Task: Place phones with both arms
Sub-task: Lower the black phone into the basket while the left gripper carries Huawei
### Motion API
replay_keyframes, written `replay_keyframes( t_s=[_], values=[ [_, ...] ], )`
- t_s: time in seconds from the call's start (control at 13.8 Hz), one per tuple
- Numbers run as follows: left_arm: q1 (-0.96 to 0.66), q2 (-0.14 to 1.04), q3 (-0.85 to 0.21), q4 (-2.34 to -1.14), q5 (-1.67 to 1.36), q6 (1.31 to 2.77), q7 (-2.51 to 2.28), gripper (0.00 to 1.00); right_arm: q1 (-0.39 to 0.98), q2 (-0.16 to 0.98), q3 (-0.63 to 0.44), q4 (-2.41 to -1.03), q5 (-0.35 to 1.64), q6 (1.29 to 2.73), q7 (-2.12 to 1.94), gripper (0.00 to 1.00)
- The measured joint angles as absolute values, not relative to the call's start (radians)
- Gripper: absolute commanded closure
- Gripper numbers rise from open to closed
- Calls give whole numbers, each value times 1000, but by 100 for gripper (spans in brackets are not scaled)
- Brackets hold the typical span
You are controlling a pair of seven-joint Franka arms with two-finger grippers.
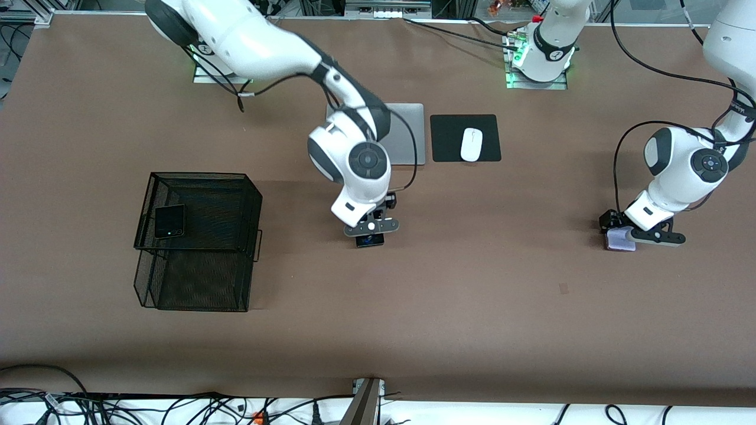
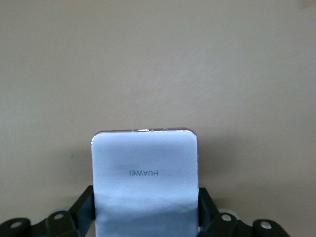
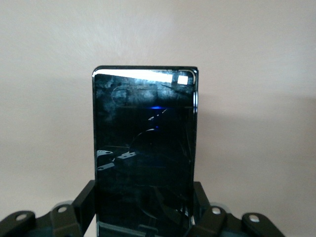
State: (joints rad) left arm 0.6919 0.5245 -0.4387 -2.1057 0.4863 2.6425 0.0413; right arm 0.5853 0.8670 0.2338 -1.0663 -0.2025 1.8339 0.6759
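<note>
My right gripper is well above the table's middle, shut on the long slim black phone. In the right wrist view its fingers press both long edges of the phone. My left gripper is low at the left arm's end of the table, shut on the pale lilac-white phone. In the left wrist view this phone shows a HUAWEI mark and sits between the fingers. I cannot tell whether the pale phone touches the table. The small squarish black phone lies in the upper tray of the basket.
A black wire-mesh basket stands toward the right arm's end of the table. A grey laptop lies partly under the right arm. Beside it, a white mouse rests on a black pad.
</note>
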Motion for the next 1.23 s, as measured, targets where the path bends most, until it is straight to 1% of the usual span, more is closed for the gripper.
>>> replay_keyframes(
  t_s=[0.07, 0.22, 0.36, 0.51, 0.65, 0.79, 1.01, 1.16, 1.23],
  values=[
    [694, 512, -478, -2071, 486, 2555, 41, 67, 573, 835, 242, -1037, -202, 1772, 676, 100],
    [694, 493, -573, -1963, 479, 2328, 39, 68, 521, 759, 248, -1012, -197, 1672, 670, 100],
    [683, 487, -662, -1849, 419, 2132, 38, 68, 435, 688, 239, -1013, -146, 1572, 607, 100],
    [618, 487, -700, -1756, 333, 2013, 37, 68, 354, 632, 178, -1026, -81, 1498, 493, 100],
    [510, 489, -703, -1696, 256, 1968, -7, 68, 318, 573, 71, -1089, -30, 1484, 362, 100],
    [393, 511, -704, -1654, 197, 1964, -92, 67, 313, 501, -38, -1211, 3, 1536, 240, 100],
    [211, 592, -701, -1589, 187, 1973, -239, 66, 311, 391, -138, -1488, 25, 1740, 120, 100],
    [80, 658, -680, -1558, 187, 2049, -341, 65, 312, 341, -150, -1667, 35, 1863, 105, 100],
    [11, 687, -651, -1549, 187, 2108, -402, 65, 315, 326, -149, -1742, 36, 1916, 105, 100]
  ],
)
